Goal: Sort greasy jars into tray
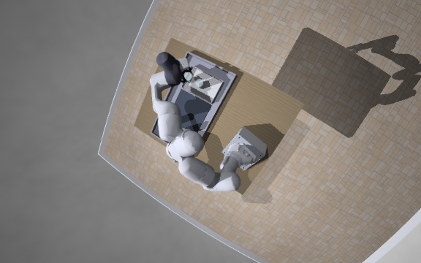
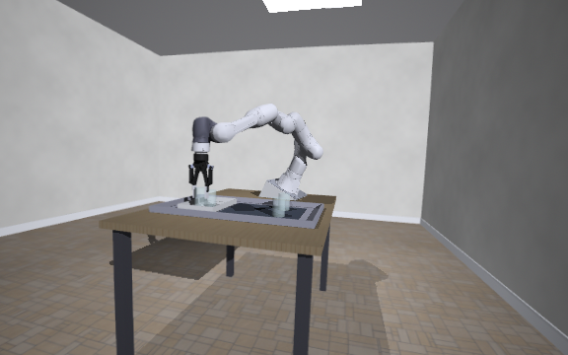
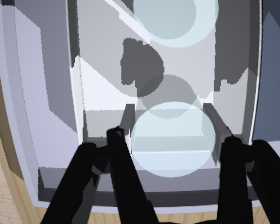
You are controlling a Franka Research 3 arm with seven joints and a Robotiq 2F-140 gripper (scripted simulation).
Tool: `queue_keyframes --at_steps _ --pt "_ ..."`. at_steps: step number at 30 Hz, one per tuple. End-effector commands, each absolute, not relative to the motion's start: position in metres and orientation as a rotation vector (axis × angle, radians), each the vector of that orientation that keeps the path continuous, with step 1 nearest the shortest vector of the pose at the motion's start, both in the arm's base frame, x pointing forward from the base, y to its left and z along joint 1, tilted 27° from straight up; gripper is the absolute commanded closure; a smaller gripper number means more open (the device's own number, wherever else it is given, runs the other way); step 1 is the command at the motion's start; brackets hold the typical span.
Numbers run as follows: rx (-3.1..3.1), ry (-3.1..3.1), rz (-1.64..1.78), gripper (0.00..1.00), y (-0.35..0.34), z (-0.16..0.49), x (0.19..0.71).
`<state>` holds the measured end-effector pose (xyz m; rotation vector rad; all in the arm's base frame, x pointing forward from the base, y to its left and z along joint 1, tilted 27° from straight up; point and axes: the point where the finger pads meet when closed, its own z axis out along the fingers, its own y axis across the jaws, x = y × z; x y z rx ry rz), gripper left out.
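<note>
The black two-finger gripper [image 3: 172, 145] is closed on a pale round glass jar [image 3: 172, 137], between the jaws, over the shallow white tray [image 3: 98, 106]. A second jar [image 3: 173, 3] lies beyond them. Only the exterior view shows another jar [image 2: 280, 205] on the dark mat [image 2: 245, 209].

The jars [image 3: 172, 137] are pale, translucent blue-green glass. The tray [image 2: 225, 201] is off-white, the drying mat [image 1: 192, 106] dark slate blue, framed by the light grey steel table top [image 2: 314, 217]. The gripper [image 2: 200, 185] is black on a white arm [image 2: 259, 118] with a dark grey wrist. The wooden table [image 2: 215, 232] is tan with dark grey legs.
</note>
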<state>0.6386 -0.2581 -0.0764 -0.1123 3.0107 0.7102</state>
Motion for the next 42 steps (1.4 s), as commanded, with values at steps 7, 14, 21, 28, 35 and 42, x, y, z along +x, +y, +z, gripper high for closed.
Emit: queue_keyframes --at_steps 7,14,21,28,35,42 --pt "-0.12 3.004 0.704 1.0 -0.253 -0.086 0.642" --pt "-0.12 3.004 0.704 1.0 -0.25 -0.09 0.642" --pt "-0.12 3.004 0.704 0.0 -0.25 -0.09 0.642" --pt "-0.12 3.004 0.704 0.0 -0.25 -0.09 0.642" --pt "-0.12 3.004 0.704 0.0 -0.25 -0.09 0.642" --pt "-0.12 3.004 0.704 0.0 -0.254 -0.083 0.642"
